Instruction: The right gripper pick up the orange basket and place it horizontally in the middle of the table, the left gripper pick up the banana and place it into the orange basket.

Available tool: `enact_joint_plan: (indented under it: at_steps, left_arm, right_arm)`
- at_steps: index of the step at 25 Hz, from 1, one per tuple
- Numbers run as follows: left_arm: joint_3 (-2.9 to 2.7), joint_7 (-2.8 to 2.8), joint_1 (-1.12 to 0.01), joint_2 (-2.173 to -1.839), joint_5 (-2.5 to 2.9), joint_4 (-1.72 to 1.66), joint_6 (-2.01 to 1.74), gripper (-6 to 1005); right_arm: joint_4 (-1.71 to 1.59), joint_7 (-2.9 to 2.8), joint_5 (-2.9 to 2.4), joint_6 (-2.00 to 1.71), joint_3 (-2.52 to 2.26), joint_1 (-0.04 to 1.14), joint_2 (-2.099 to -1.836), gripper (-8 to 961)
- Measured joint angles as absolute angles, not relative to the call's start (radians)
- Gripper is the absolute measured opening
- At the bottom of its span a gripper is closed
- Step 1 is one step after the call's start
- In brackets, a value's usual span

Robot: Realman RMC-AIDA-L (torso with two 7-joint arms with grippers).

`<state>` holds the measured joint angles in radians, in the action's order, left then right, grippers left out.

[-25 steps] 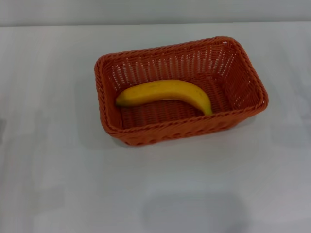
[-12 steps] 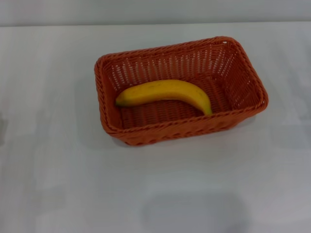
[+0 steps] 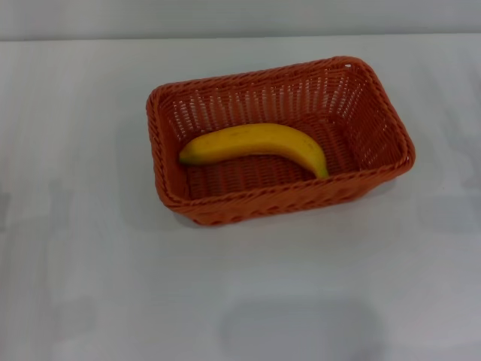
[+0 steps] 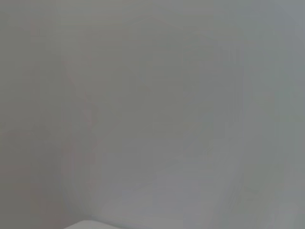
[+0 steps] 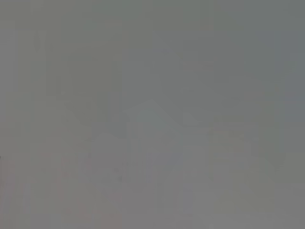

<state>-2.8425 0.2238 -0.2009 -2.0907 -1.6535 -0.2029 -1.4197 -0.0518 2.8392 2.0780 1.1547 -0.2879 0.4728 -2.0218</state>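
Observation:
The orange basket (image 3: 279, 139) lies lengthwise across the middle of the white table (image 3: 90, 263) in the head view. Inside it rests the yellow banana (image 3: 255, 144), curved, one end near the basket's left wall and the other toward its front right. Neither gripper shows in the head view. Both wrist views hold a plain grey surface, the left one also a white rounded edge at the bottom, with no fingers and no task object in them.
Bare white tabletop surrounds the basket on all sides. The table's far edge (image 3: 240, 37) runs along the back, with a grey wall behind it.

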Motion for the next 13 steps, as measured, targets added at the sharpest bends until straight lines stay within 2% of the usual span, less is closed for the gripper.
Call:
enact_joint_plan:
  at_steps: [13]
  left_arm:
    - [-2.842, 0.225, -0.202, -2.089, -1.654, -0.215, -1.425, 884]
  right_arm:
    - [-0.052, 2.838, 2.078, 1.157, -0.287, 0.464, -2.022, 840]
